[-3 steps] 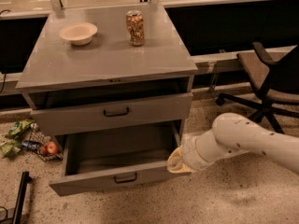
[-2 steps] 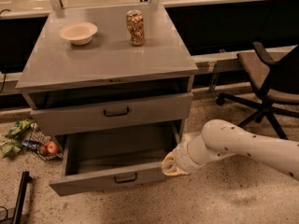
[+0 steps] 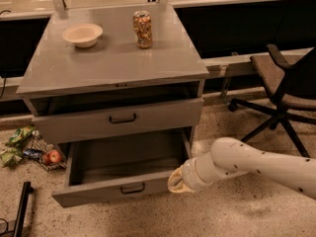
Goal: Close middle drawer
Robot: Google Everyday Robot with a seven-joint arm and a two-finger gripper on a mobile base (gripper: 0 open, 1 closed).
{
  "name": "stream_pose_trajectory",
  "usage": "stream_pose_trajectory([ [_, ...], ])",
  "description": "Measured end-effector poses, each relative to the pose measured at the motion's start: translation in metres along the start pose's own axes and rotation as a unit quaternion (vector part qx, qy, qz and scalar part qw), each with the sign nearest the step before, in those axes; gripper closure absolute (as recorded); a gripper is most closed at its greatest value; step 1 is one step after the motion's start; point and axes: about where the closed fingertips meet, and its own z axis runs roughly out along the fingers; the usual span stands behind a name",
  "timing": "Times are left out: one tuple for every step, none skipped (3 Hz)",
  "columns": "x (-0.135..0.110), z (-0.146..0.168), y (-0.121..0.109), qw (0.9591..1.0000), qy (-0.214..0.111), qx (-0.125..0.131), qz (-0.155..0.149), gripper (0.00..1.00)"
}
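1. Gripper (image 3: 177,181): visible at the arm's (image 3: 256,164) tip, with nothing to be seen in its grasp, though I cannot tell how far open it is. It is at the front right corner of the middle drawer (image 3: 123,167).
2. Middle drawer: pulled far out; its handle (image 3: 132,188) lies at 9 o'clock from the gripper.
3. Top drawer (image 3: 118,120): at 12 o'clock from the middle drawer, slightly ajar.
4. Cabinet top (image 3: 113,58): bowl (image 3: 82,34) at 10 o'clock, can (image 3: 143,29) at 12.
5. Chair (image 3: 286,83): at 2 o'clock from the gripper.

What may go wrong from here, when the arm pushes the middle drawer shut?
1. The gripper sits at the right end of the middle drawer front, far from its central handle; a push there may skew the drawer and jam it.
2. A hard shove might shake the cabinet and tip the can standing upright on top.
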Motion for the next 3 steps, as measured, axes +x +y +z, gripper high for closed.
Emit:
stream_pose_trajectory([
  [-0.008, 0.024, 0.015, 0.9996, -0.011, 0.016, 0.022, 1.0],
  [-0.025, 0.039, 0.028, 0.9992, 0.002, 0.032, 0.023, 1.0],
  [-0.029, 0.057, 0.04, 0.9988, 0.024, 0.039, 0.018, 1.0],
])
